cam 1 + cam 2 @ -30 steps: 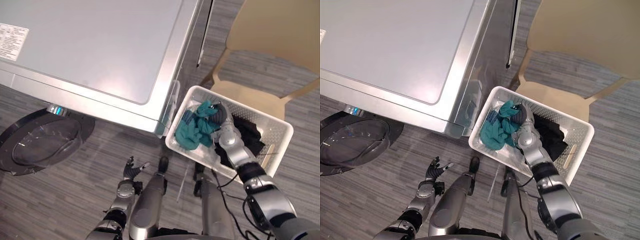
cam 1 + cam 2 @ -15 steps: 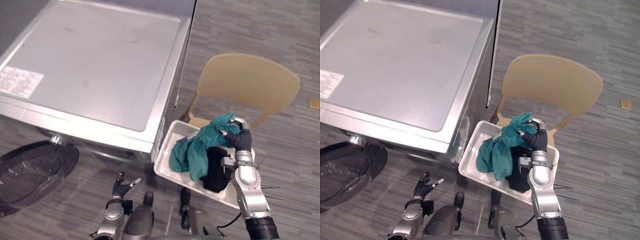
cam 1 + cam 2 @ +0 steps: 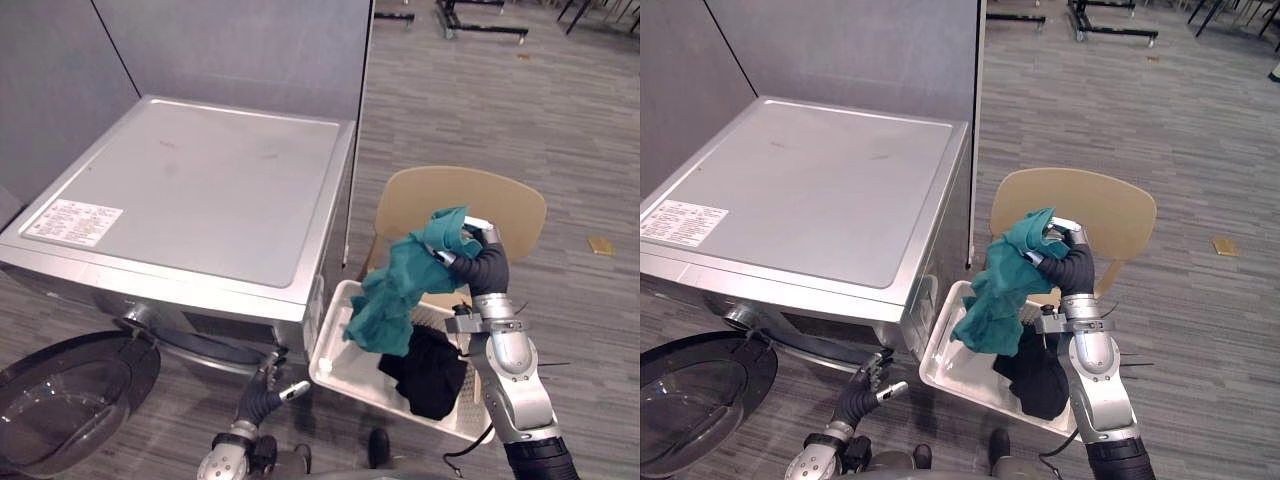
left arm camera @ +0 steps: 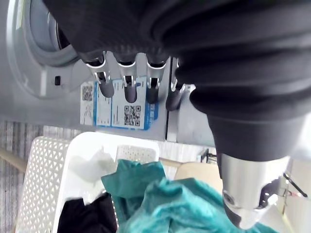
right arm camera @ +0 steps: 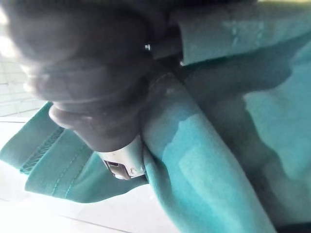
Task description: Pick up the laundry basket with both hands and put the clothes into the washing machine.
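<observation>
My right hand (image 3: pixel 481 263) is shut on a teal garment (image 3: pixel 398 292) and holds it up above the white laundry basket (image 3: pixel 336 358). The cloth hangs down from the hand and wraps the fingers in the right wrist view (image 5: pixel 209 160). A black garment (image 3: pixel 430 372) lies inside the basket, which stands on a beige chair beside the silver washing machine (image 3: pixel 200 200). The machine's round door (image 3: pixel 60 410) hangs open at the lower left. My left hand (image 3: pixel 262 398) is low in front of the machine, its fingers (image 4: pixel 126 85) relaxed and holding nothing.
The beige chair (image 3: pixel 470 198) stands right under the basket. A grey partition wall (image 3: pixel 230 50) rises behind the machine. Open grey floor (image 3: pixel 590 330) stretches to the right, with a small tan scrap (image 3: pixel 601 244) lying on it.
The camera has tilted up. My right hand has lifted the teal garment from inside the basket to well above it. The left hand has also risen and stays open.
</observation>
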Available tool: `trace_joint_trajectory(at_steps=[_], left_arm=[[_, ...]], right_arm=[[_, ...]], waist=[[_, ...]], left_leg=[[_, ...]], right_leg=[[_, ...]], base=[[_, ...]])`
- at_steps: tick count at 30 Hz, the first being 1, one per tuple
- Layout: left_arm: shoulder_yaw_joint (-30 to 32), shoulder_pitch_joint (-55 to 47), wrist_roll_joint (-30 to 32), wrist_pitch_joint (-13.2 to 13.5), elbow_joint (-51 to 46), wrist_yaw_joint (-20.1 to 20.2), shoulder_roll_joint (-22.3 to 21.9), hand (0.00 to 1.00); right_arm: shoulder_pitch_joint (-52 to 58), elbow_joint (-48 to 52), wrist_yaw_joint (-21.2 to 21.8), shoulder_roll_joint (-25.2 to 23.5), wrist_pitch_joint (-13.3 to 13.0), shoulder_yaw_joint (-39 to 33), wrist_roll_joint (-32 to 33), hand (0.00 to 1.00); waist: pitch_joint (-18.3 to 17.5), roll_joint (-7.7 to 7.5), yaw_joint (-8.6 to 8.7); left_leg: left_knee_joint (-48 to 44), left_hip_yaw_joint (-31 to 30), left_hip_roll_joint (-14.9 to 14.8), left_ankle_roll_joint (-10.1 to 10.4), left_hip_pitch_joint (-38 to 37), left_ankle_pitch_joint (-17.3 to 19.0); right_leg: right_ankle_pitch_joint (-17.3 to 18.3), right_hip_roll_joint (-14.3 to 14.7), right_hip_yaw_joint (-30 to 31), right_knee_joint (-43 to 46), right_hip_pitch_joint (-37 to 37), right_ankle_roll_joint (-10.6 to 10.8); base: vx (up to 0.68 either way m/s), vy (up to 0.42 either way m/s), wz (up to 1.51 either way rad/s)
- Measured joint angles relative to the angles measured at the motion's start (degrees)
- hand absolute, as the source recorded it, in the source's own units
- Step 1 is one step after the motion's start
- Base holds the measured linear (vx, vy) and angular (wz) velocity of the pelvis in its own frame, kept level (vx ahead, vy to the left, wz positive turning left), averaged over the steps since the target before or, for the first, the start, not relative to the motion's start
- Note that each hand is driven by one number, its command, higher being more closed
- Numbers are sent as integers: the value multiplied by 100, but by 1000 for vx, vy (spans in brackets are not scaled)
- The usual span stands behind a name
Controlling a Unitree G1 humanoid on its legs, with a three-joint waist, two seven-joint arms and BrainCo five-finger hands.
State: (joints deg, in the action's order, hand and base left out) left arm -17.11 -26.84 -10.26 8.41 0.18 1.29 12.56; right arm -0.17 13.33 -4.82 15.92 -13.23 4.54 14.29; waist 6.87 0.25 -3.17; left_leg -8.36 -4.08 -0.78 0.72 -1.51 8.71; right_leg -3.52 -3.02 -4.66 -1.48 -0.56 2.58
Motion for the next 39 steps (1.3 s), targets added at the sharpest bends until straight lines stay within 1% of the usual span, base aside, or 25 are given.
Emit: trace_joint_trajectory(at_steps=[1, 2, 4, 6, 8, 10, 11, 13, 14, 16, 18, 20, 21, 23, 28, 31, 33, 35, 38, 39], left_arm=[[-61, -10, -49, -59, -55, -4, 36, 0], [-149, -36, -181, -60, -79, 5, 86, 0], [-302, -112, -339, -97, -225, -1, 146, 0], [-436, -91, -509, -53, -787, 72, 183, 0], [-761, 341, -626, 346, -1549, 170, 179, 0], [-930, 723, -700, 542, -1764, 221, 94, 0], [-997, 922, -711, 599, -1811, 231, 104, 0], [-1002, 1024, -721, 603, -1817, 225, 115, 0], [-990, 981, -729, 601, -1816, 218, 128, 0], [-987, 904, -733, 593, -1808, 216, 127, 0], [-950, 874, -691, 592, -1743, 185, 108, 0], [-868, 832, -572, 590, -1622, 67, 34, 0], [-723, 734, -495, 586, -1534, -39, -71, 0], [-592, 682, -484, 586, -1503, -122, -113, 0], [-505, 755, -484, 602, -1503, -149, -82, 0], [-628, 946, -315, 701, -1487, -185, -52, 0], [-781, 1210, -144, 742, -1399, -284, 16, 0], [-1036, 1673, 209, 768, -1231, -408, 56, 0], [-1433, 2212, 571, 775, -1040, -524, 59, 0], [-1470, 2289, 663, 775, -1013, -539, 52, 0]], right_arm=[[-2, 0, 10, 43, -3, 25, 43, 100], [-3, 0, 15, 102, -3, 84, 157, 100], [-21, 0, 75, 164, -4, 202, 340, 100], [-44, -1, 150, 215, -4, 318, 445, 100], [-126, -4, 261, 274, -4, 521, 622, 100], [-215, -10, 293, 274, -4, 682, 724, 100], [-253, -10, 323, 274, -4, 728, 792, 100], [-290, -10, 364, 279, -4, 728, 852, 100], [-335, -16, 369, 285, -4, 731, 884, 100], [-444, -80, 374, 312, -4, 731, 934, 100], [-503, -135, 374, 344, -1, 729, 981, 100], [-514, -137, 376, 356, -1, 730, 983, 100], [-515, -139, 380, 355, -1, 728, 989, 100], [-515, -150, 379, 352, -2, 724, 1006, 100], [-547, -197, 385, 271, -43, 712, 1190, 100], [-766, -198, 403, 235, -59, 736, 1391, 100], [-934, -198, 428, 242, -122, 778, 1554, 100], [-1247, -180, 516, 257, -201, 935, 1766, 100], [-1596, -176, 530, 266, -217, 1078, 1979, 100], [-1661, -176, 545, 268, -217, 1110, 2025, 100]], waist=[[-7, 8, -20], [-78, 15, -65], [-126, 24, -74], [-136, 22, -80], [-263, 51, -76], [-392, 92, -70], [-426, 123, -44], [-467, 124, 10], [-483, 134, 65], [-486, 118, 80], [-488, 85, 69], [-490, 69, 54], [-488, 65, 57], [-481, 55, 72], [-462, 6, 65], [-458, -1, 62], [-454, -22, 67], [-453, -35, 91], [-447, -46, 104], [-447, -46, 105]], left_leg=[[5, -5, 0, 0, -25, 0], [15, -4, 0, 1, -27, -2], [12, -19, 2, 8, -42, -8], [19, -30, 2, 9, -101, -8], [39, -42, 6, 9, -115, -8], [49, -30, 11, 16, -117, -15], [69, -30, 11, 16, -164, -15], [170, -19, 7, 27, -262, -23], [204, -19, -1, 35, -296, -29], [223, -15, -13, 44, -334, -45], [221, -35, -20, 50, -351, -58], [224, -58, -21, 51, -348, -59], [225, -75, -16, 49, -348, -60], [234, -148, -2, 39, -346, -74], [343, -378, 59, 25, -348, -186], [436, -378, 78, 23, -375, -231], [447, -366, 78, 23, -359, -230], [508, -328, 76, 24, -362, -231], [592, -242, 62, 41, -418, -247], [601, -213, 55, 41, -434, -248]], right_leg=[[0, 0, -4, -8, -32, 0], [-10, 1, -7, -33, -43, -7], [-40, 1, -13, -86, -99, -7], [-40, 2, -26, -90, -170, -9], [-67, 1, -34, -153, -215, -21], [-136, 2, -32, -268, -282, -23], [-148, 4, -30, -321, -350, -22], [-161, 12, -12, -393, -422, -24], [-162, 21, -10, -405, -439, -24], [-173, 38, 8, -412, -432, -33], [-178, 49, -7, -412, -434, -37], [-180, 52, -24, -411, -440, -37], [-180, 45, -46, -411, -450, -36], [-176, 28, -135, -411, -479, -33], [-130, -4, -327, -412, -560, -6], [-130, -25, -339, -412, -548, -4], [-129, -25, -323, -412, -554, -4], [-128, -23, -306, -413, -526, -3], [-129, -16, -269, -413, -515, -2], [-129, -11, -249, -413, -512, -2]], base=[[-44, -7, 3], [-32, -5, 2], [-36, -5, 6], [-45, -3, 8], [-46, 0, 0], [-21, 4, -8], [-17, 8, -7], [0, 5, -6], [14, 0, -5], [26, 1, -4], [35, 1, 2], [12, 7, 6], [6, 13, 8], [-5, 11, 22], [-28, -3, 26], [-48, 8, 7], [-53, 12, -6], [-61, 9, -10], [-13, 16, -9], [24, 25, -17]])
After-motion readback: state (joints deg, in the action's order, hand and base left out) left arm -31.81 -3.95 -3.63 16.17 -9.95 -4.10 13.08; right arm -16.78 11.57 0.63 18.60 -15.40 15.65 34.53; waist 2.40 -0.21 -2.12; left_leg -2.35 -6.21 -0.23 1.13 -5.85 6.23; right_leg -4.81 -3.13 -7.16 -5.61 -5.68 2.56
